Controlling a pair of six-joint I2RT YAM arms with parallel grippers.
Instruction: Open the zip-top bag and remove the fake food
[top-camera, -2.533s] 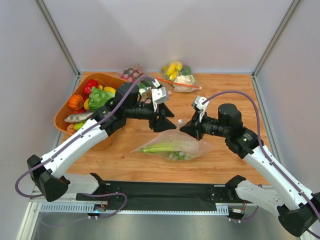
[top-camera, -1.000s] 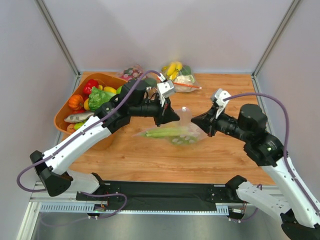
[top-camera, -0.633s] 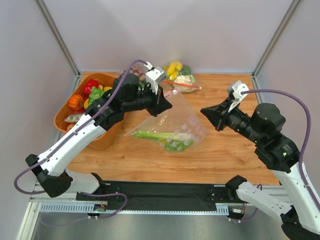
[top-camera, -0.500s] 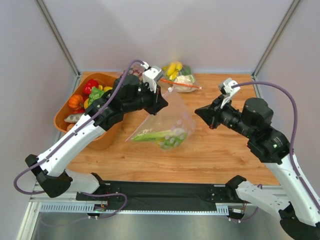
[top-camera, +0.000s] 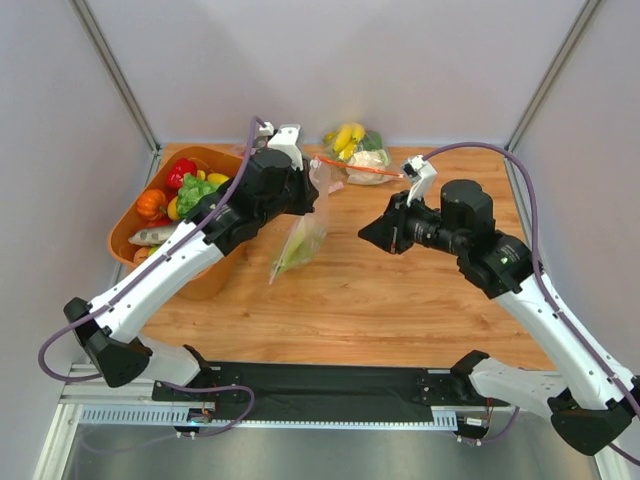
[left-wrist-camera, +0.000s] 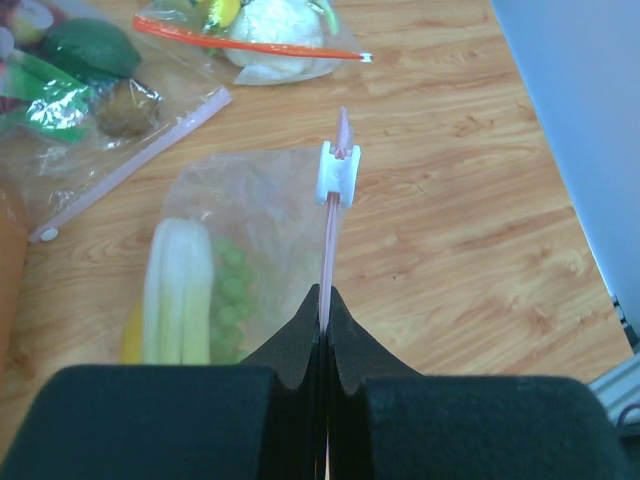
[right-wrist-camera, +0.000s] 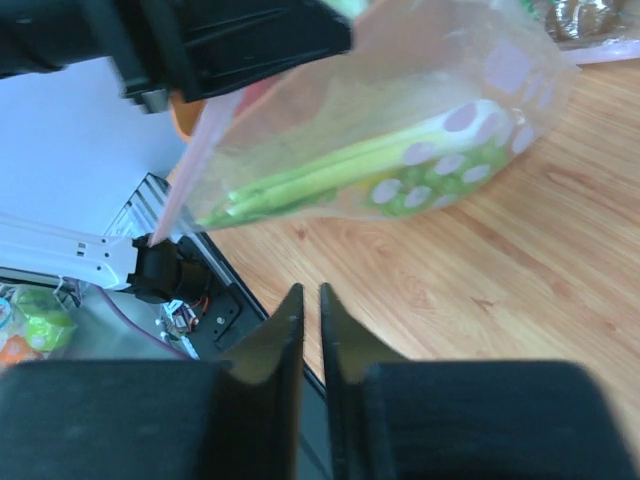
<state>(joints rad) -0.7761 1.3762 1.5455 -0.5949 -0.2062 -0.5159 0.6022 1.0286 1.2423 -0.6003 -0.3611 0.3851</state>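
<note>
My left gripper (top-camera: 312, 192) is shut on the pink zip strip of the zip-top bag (top-camera: 298, 243), which hangs in the air below it over the table's middle. In the left wrist view the strip runs from my fingertips (left-wrist-camera: 325, 292) up to a white slider (left-wrist-camera: 338, 172). The fake food lies inside the bag: a pale-green stalk (left-wrist-camera: 180, 290), green grapes (left-wrist-camera: 232, 290) and a sliver of yellow. My right gripper (top-camera: 366, 235) hovers just right of the bag without touching it. Its jaws stand a narrow gap apart with nothing between them (right-wrist-camera: 310, 292), and the dotted bag (right-wrist-camera: 400, 140) hangs ahead of them.
An orange basket (top-camera: 118, 235) with tomato, peppers and lettuce stands at the left. A clear bag with banana and cauliflower (top-camera: 360, 150) lies at the back, with another clear bag (top-camera: 262, 145) to its left. The table's black front rail (top-camera: 320, 380) runs below.
The left arm has swung the bag back and to the left, so it now hangs narrow. The right gripper has swung back left toward the bag, its jaws parted slightly.
</note>
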